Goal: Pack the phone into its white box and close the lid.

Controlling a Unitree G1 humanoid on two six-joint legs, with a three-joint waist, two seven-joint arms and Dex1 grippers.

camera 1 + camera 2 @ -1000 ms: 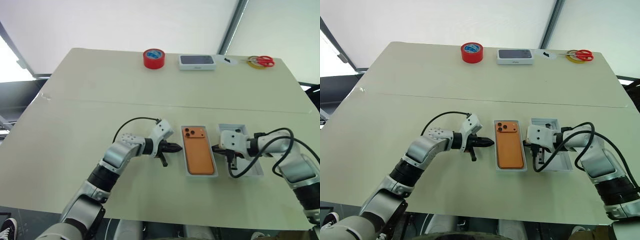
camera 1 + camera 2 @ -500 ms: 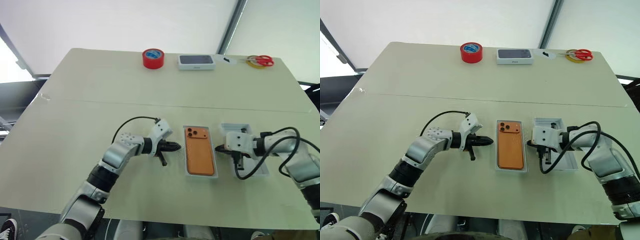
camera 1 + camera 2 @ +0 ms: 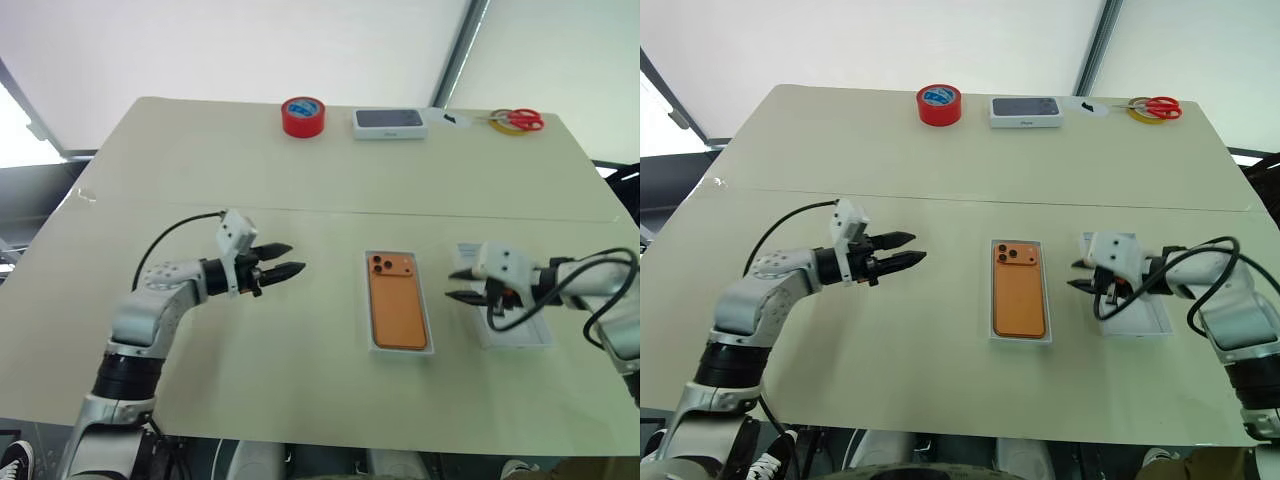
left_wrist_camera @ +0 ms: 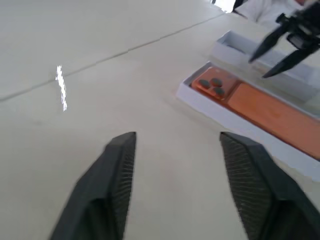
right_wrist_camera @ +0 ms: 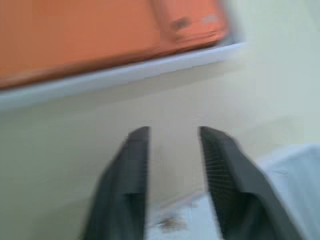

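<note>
The orange phone (image 3: 398, 302) lies camera-side up inside the white box (image 3: 400, 350) at the table's middle. To its right, on the table, the lid (image 3: 520, 336) rests with its inside facing up. My right gripper (image 3: 458, 285) hovers open over the lid's left edge, pointing at the box, with nothing between its fingers. My left gripper (image 3: 286, 259) is open and empty too, raised well to the left of the box and pointing toward it. The left wrist view shows the phone (image 4: 260, 107) in the box beyond that gripper's spread fingers (image 4: 117, 175).
Along the far edge stand a red tape roll (image 3: 304, 116), a white slab with a dark top (image 3: 390, 122) and red-handled scissors (image 3: 518, 121). A seam (image 3: 200, 206) crosses the table. Bare tabletop lies between my left gripper and the box.
My left gripper has pulled away from the box to the left, risen and opened. My right gripper has shifted right and up over the lid and opened.
</note>
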